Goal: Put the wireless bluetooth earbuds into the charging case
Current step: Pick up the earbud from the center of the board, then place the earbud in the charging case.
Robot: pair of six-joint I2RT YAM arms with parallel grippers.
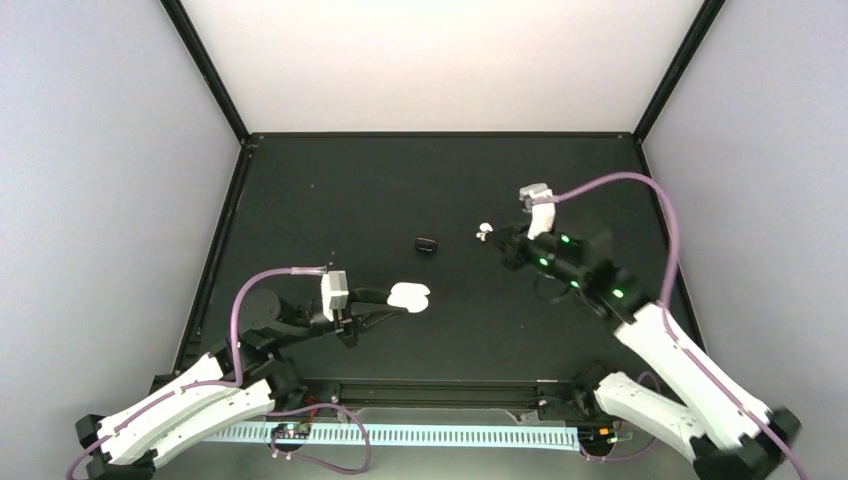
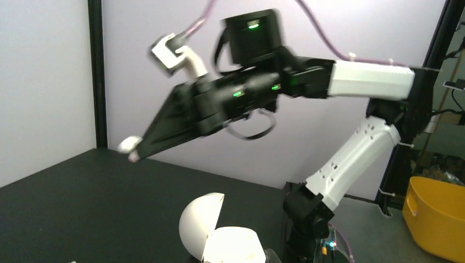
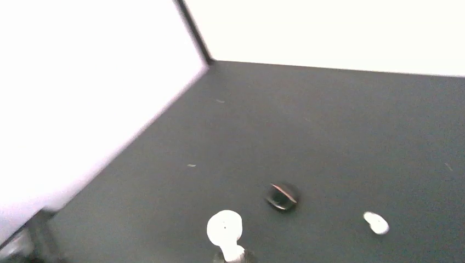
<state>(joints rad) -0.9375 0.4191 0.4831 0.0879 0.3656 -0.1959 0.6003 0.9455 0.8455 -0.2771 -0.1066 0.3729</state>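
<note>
Status: a glossy white earbud [image 2: 130, 144] is being pinched at the very tips of the right gripper [image 1: 492, 238], jaws closed down on it, and is being carried clear of the black table mat [image 1: 330, 190]. The white rounded clamshell charging case [image 1: 409, 296] is being gripped by the left gripper [image 1: 388, 299], fingers clamped narrow on it, lid hinged up and open. Key relation: the case is lying toward the robot's left and toward the near edge from the right fingertips, well apart. The right fingers are being pointed leftward and sloped down. The earbud's own long axis can't be told, as it is too small and blurred. The right arm is judged to be the one that has to travel, while the left arm only needs the case held steady. A small black rounded piece [image 3: 282, 196], probably a black earbud, is lying on the mat between the two grippers, slightly to the far side of the direct line. Another small white piece [image 3: 376, 222] is being seen on the mat near it, identity unclear. Risk judged: the bud being presented misaligned to its socket.
</note>
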